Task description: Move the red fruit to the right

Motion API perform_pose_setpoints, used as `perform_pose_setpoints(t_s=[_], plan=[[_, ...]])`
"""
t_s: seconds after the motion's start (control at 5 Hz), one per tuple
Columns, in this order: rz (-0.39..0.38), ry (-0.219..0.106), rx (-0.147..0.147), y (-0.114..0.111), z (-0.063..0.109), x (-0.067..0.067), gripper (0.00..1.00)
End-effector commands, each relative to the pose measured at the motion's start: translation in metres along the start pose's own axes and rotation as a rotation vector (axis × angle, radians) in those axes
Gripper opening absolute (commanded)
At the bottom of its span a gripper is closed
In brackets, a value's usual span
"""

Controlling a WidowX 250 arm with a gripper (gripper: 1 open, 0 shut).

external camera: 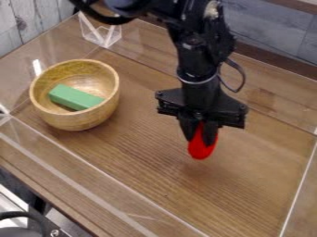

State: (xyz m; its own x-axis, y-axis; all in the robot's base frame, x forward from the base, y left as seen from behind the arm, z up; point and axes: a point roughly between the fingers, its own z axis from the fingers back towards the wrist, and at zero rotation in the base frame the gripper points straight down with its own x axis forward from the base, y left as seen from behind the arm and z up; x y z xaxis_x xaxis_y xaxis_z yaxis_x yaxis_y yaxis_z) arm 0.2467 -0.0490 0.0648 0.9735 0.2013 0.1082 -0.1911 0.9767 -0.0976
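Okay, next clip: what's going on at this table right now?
A single robot arm points its gripper straight down over the wooden table, with the jaws closed on the red fruit. The fruit hangs from the fingers near the middle of the table; whether its tip touches the surface is hard to tell. Off to the left in the picture, a wooden bowl holds a green block, apart from the arm.

You see a wooden bowl (74, 93) standing at the left of the wood-grain table (124, 176), with a green block (76, 97) lying tilted inside it. Clear plastic walls (297, 199) edge the table, and a clear bracket (102, 33) stands behind the bowl.
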Motion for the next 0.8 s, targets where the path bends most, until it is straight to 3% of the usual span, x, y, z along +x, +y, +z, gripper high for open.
perform_pose_setpoints(t_s=[0.0, 0.2, 0.4, 0.6], plan=[[0.009, -0.048, -0.021, -0.021, 0.013, 0.008, 0.0], [0.027, -0.03, -0.012, -0.032, 0.006, 0.007, 0.0], [-0.017, -0.011, -0.014, -0.035, -0.001, 0.011, 0.0], [-0.043, 0.009, -0.017, -0.038, -0.004, 0.014, 1.0]])
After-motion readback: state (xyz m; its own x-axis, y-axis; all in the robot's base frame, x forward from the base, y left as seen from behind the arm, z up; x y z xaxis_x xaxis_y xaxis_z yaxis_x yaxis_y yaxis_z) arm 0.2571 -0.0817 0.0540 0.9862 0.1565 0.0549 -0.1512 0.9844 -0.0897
